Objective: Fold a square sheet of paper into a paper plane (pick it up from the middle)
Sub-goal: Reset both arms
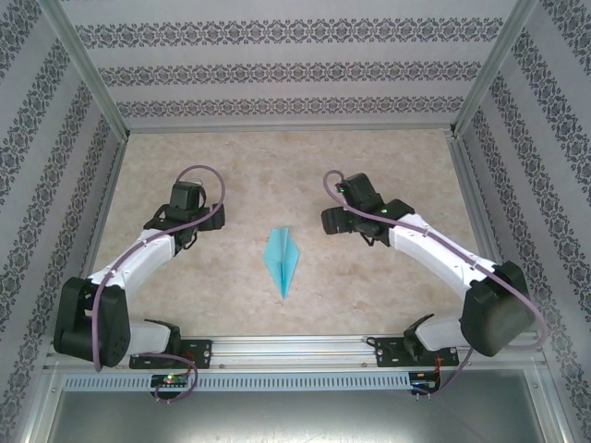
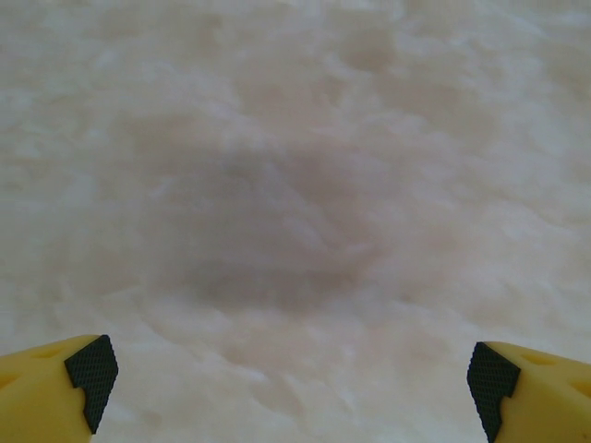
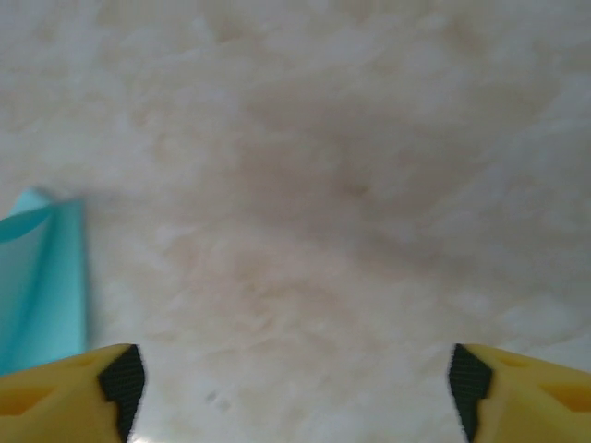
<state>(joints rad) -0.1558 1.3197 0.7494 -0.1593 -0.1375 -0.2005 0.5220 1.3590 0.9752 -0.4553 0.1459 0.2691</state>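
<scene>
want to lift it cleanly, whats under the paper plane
The paper plane lies on the marbled table, with bare tabletop all round it. The patch directly beneath is covered by the paper, so anything thin under it cannot be seen.

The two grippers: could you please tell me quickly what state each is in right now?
Left gripper: open, holding nothing.
Right gripper: open, holding nothing; the paper plane lies free on the table.
</scene>
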